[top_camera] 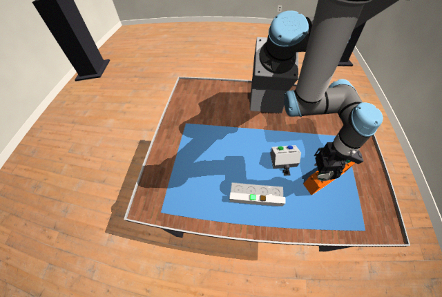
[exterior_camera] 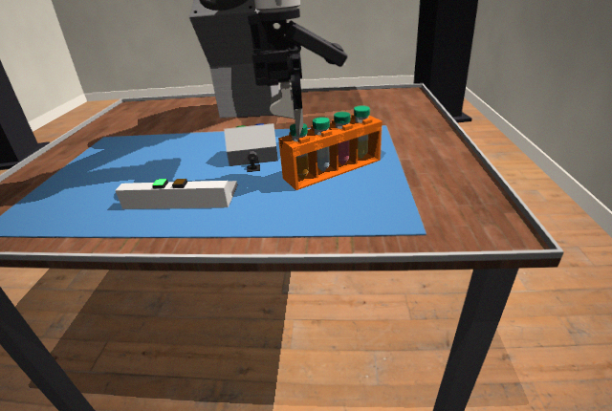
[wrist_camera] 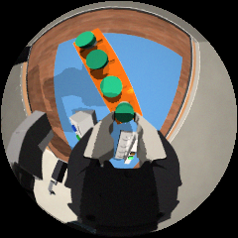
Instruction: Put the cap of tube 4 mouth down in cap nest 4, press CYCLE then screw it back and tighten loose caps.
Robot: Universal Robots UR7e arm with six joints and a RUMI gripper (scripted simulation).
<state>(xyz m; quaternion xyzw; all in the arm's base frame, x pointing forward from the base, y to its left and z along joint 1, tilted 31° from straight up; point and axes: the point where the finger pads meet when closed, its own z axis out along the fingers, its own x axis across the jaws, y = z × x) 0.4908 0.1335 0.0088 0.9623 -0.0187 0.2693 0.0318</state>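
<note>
Since the green lamp (top_camera: 253, 197) (exterior_camera: 160, 183) (wrist_camera: 131, 158) is lit and the amber one (top_camera: 263, 197) (exterior_camera: 180, 183) is dark, looks like the aspirate step's over, fwiw. Both sit on the cap tray (top_camera: 239, 197) (exterior_camera: 172, 198) (wrist_camera: 123, 144), w/ its four round nests behind them in the top view.

Atm the jaws (top_camera: 324, 176) (exterior_camera: 297, 134) are down at the near left end of the orange rack (top_camera: 312, 187) (exterior_camera: 289, 162) (wrist_camera: 113, 70) in the ext. view, pinching the green cap of tube 4 (exterior_camera: 296, 128) (wrist_camera: 124, 111), one finger each side. Cap's on top of its own tube, but idk if it's fully tight, can't tell from these pics.

Other three, i.e. cap 3 (exterior_camera: 320, 123) (wrist_camera: 111, 86), cap 2 (exterior_camera: 341, 118) (wrist_camera: 96, 59) and cap 1 (exterior_camera: 361, 111) (wrist_camera: 85, 40), are on their tubes in a row going away from the jaws.

Key housing (top_camera: 286, 159) (exterior_camera: 251, 141) (wrist_camera: 83, 120) is btwn the rack and the arm's base side, w/ the green key (top_camera: 280, 148) (exterior_camera: 240, 126) & blue key (top_camera: 290, 147) (exterior_camera: 259, 124) (wrist_camera: 73, 128) on top. Everything's on the blue mat (top_camera: 303, 215) (exterior_camera: 345, 208) (wrist_camera: 159, 64) on the counter (top_camera: 385, 215) (exterior_camera: 459, 189) (wrist_camera: 42, 94), rack at an angle.
</note>
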